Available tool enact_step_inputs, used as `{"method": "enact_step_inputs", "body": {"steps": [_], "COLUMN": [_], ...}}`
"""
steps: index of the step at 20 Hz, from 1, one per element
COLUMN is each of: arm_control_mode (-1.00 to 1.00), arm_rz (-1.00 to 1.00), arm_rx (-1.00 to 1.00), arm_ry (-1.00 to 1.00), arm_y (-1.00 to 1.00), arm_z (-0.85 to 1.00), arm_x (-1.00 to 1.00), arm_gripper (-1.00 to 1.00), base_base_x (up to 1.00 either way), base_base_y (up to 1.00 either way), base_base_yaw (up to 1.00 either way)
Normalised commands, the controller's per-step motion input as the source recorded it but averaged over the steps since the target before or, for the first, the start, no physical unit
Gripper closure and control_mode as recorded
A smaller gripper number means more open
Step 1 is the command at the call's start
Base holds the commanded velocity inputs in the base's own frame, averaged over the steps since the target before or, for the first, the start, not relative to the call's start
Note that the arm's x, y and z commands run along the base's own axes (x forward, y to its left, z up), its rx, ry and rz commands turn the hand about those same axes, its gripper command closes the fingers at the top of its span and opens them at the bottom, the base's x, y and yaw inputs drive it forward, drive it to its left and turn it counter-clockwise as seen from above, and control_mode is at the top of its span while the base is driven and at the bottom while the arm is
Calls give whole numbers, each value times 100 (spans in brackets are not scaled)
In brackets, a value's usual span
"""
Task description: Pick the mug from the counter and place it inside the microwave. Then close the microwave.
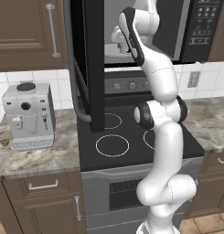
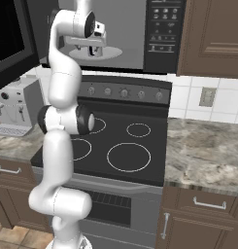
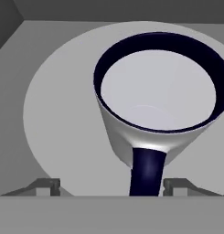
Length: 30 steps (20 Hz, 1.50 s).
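1. Fingertips of the gripper (image 3: 111, 185): nearest the hand camera, one on each side of the mug's handle. They stand wide apart, touching neither handle nor body; nothing is held.

2. Microwave (image 2: 161, 34): largest item, black, mounted above the stovetop. Grey interior exposed, button panel at its right.

3. Microwave door (image 1: 88, 59): dark glass, swung open to the microwave's left and hanging out over the stovetop's left edge. Judged the next thing to be dealt with, since it has not yet been shut.

4. Stovetop (image 2: 135, 146): black, with white ring markings, directly below the microwave.

5. Counter (image 1: 35, 153): speckled granite on both sides of the stovetop, below the microwave.

6. Coffee machine (image 1: 29, 116): silver-grey, on the counter below and left of the microwave.

7. Turntable (image 3: 54, 114): white round plate on the microwave floor, beneath the mug.

8. Mug (image 3: 157, 96): navy rim and handle, pale body, upright on the turntable inside the microwave. Placing step judged complete.

9. Key relation: the mug sits directly ahead of the gripper, deeper in the microwave, its handle (image 3: 147, 171) pointing back between the spread fingertips. A straight retreat along that handle line, out through the microwave's mouth, should clear it; any sideways drift risks catching the handle and tipping the mug.
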Motion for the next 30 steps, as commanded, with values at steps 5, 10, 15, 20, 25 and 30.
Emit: {"method": "enact_step_inputs", "body": {"steps": [5, 10, 15, 20, 25, 30], "arm_control_mode": [-100, -100, -100, -100, -100, -100], "arm_rz": [0, 0, 0, 0, 0, 0], "arm_rx": [0, 0, 0, 0, 0, 0], "arm_ry": [0, 0, 0, -2, -3, -4], "arm_y": [0, 0, 0, 0, 0, 0], "arm_z": [0, 0, 0, 0, 0, 0], "arm_x": [0, 0, -12, -32, -35, -30], "arm_gripper": [-100, -100, -100, -100, -100, -100], "base_base_x": [0, 0, 0, 0, 0, 0], "base_base_y": [0, 0, 0, 0, 0, 0], "base_base_yaw": [0, 0, 0, 0, 0, 0]}}
